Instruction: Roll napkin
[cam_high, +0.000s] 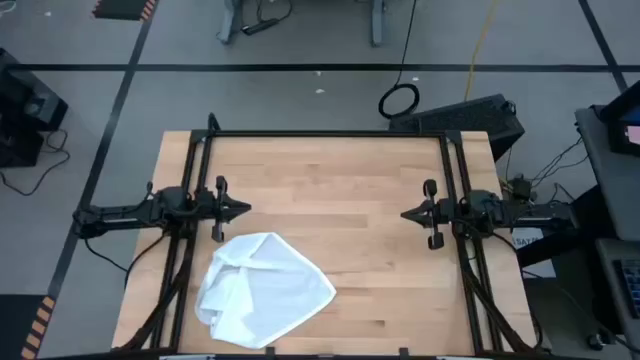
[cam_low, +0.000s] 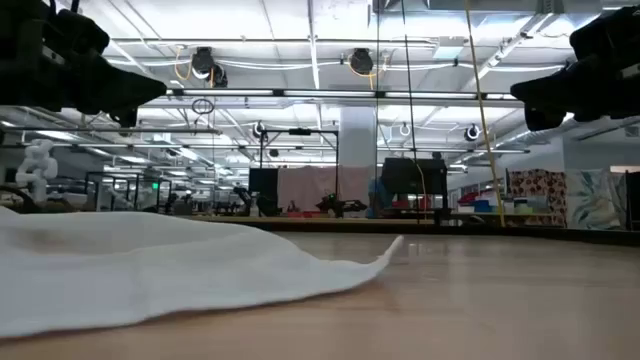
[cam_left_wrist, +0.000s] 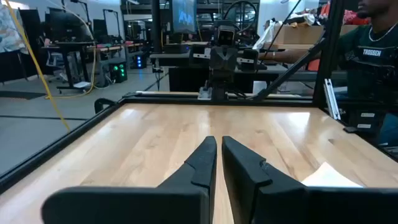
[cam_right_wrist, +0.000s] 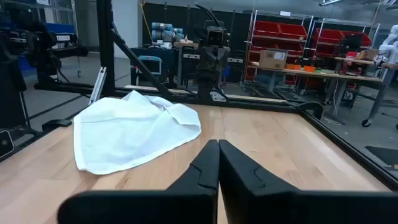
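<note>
1. Napkin (cam_high: 265, 290), a plain white, thin soft cloth, lay loosely crumpled on the pale wooden plank table (cam_high: 340, 200), on the table's left half near its front edge. Folds were bunched along the cloth's left side; one corner pointed toward the table's middle.
2. In the low view the cloth (cam_low: 150, 270) lay flat and low on the wood, tapering to a slightly lifted tip near the centre of the picture.
3. Left gripper (cam_high: 243, 210) hung above the table at the left side, just behind the napkin and not touching it. Its two dark fingers (cam_left_wrist: 205, 162) pointed toward the right arm and stood nearly together, with only a thin slit between them, holding nothing. A white corner of the cloth (cam_left_wrist: 329, 177) showed in the left wrist view, off to one side of the fingers.
4. Right gripper (cam_high: 408, 213) hung above the table at the right side, well apart from the napkin, pointing toward the left arm. Its fingers (cam_right_wrist: 208, 163) were pressed together, holding nothing. The right wrist view showed the cloth (cam_right_wrist: 127, 127) lying on the wood ahead and across the table.
5. Black metal frame (cam_high: 330, 133) ran around the table's rear and sides.
6. A person in a dark shirt (cam_left_wrist: 373, 43) stood beyond the table, seen in the left wrist view.
</note>
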